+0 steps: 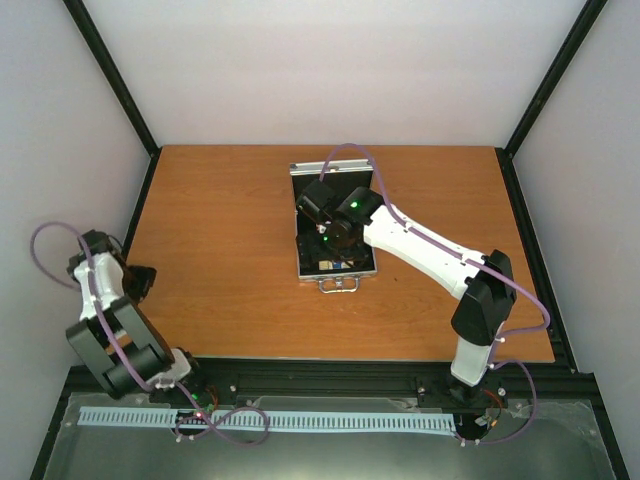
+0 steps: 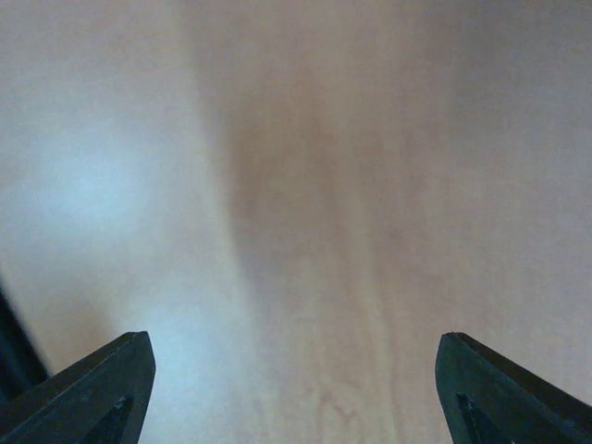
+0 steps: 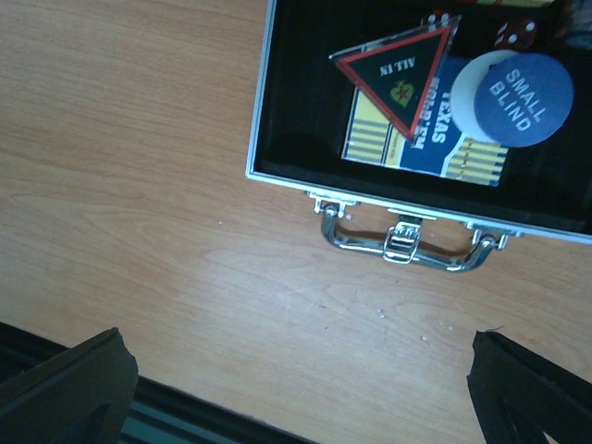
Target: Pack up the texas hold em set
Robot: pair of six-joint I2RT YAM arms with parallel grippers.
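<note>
**Both grippers wide, case open mid-table**

We start with the room. Broad stretches of wood-grain table (image 1: 215, 230) run to 9 and 3 o'clock of the case (image 1: 340, 271), and black frame posts and white walls close in the far edge and both sides. The left arm sits folded off the table's 8 o'clock corner. Its left gripper (image 2: 294, 338) has its dark fingers spread wide over blurred tabletop.

Now the case: a thin silver metal rim, matte black lining (image 3: 296, 92), and a shiny chrome handle (image 3: 398, 245) pointing to 6 o'clock, toward the arm bases. Inside lies a flat blue-yellow card deck (image 3: 435, 148). A black triangle (image 3: 398, 69) with a red border, marked ALL IN, rests on it. A round blue disc (image 3: 523, 97) reading SMALL BLIND overlaps the deck's 3 o'clock end. Red dice (image 3: 518, 32) sit just at the disc's 12 o'clock.

From above, we see the right arm reach in from 4 o'clock, and it hides much of the case's inside. The right gripper (image 3: 298, 351) is spread wide and holds nothing, with the handle at its 12 o'clock, apart from both fingertips.
</note>
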